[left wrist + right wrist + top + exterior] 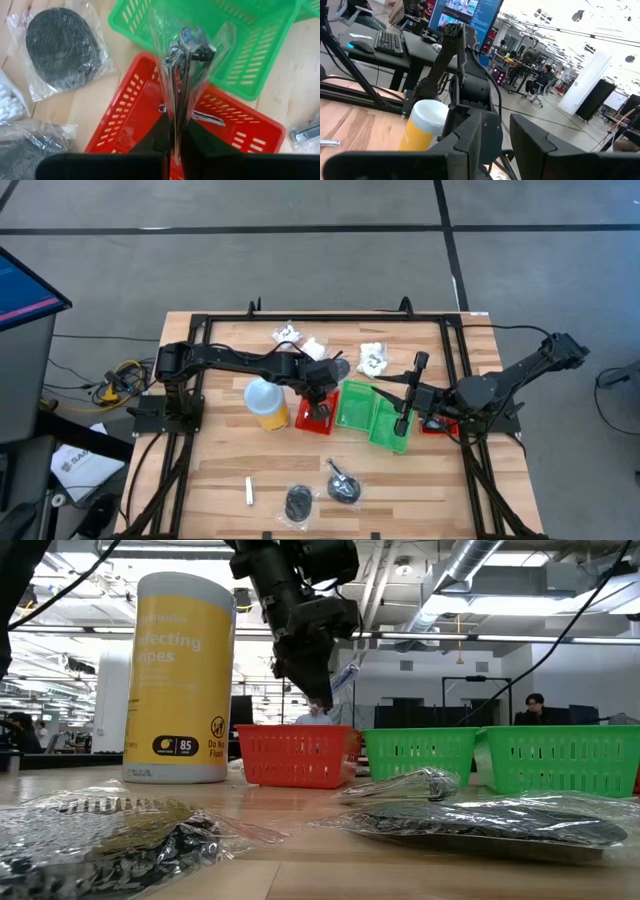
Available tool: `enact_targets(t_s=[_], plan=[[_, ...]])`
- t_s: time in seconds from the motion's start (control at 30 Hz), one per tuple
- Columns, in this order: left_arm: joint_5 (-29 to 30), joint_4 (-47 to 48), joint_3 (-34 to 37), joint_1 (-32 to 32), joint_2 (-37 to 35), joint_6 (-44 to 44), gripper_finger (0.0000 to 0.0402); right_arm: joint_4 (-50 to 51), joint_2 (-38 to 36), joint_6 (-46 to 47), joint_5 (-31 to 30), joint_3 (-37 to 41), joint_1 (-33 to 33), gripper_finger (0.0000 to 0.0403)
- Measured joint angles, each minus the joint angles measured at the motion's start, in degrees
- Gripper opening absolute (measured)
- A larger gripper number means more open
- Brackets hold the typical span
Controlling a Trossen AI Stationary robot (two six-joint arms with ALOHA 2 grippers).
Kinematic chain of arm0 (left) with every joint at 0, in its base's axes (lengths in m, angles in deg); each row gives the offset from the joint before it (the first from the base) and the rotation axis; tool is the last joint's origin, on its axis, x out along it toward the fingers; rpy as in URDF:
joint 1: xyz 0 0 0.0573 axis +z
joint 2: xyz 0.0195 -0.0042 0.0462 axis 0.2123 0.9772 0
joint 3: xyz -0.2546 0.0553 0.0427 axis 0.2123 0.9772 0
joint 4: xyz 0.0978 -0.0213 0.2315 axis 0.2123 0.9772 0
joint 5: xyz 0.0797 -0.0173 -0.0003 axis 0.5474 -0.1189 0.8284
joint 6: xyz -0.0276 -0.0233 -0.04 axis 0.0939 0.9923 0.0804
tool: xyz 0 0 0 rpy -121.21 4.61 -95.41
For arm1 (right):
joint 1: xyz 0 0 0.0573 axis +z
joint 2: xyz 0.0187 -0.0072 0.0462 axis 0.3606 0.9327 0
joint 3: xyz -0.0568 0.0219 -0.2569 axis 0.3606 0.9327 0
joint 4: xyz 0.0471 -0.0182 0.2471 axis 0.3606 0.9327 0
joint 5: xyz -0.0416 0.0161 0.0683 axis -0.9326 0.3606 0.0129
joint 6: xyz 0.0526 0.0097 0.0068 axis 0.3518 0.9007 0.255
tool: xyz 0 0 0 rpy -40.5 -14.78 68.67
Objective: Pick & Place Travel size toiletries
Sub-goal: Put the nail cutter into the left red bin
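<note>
Clear plastic packet with small metal pieces (187, 65): we are seeing it hanging above the red slotted plastic bin (150, 107), pinched in the left gripper (176, 135), whose fingers are closed narrowly on the film. We are noting the right gripper (410, 394), fingers parted and empty, waiting over the green bins (372, 416).
</note>
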Motion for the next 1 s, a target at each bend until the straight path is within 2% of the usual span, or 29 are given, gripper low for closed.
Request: enact_targets(t_s=[0.27, 0.57, 1.0], plan=[[-0.03, 0.06, 3.78, 0.00, 0.04, 0.95, 0.0006, 0.21, 0.00, 0.15, 0.00, 0.00, 0.00, 0.0094], [-0.03, -0.56, 4.13, 0.00, 0.04, 1.17, 0.0009, 0.43, 0.00, 0.13, 0.00, 0.00, 0.00, 0.0094], [-0.03, -1.70, 4.13, 0.00, 0.04, 1.14, 0.0051, 0.91, 0.00, 0.59, 0.00, 0.00, 0.00, 0.0094]])
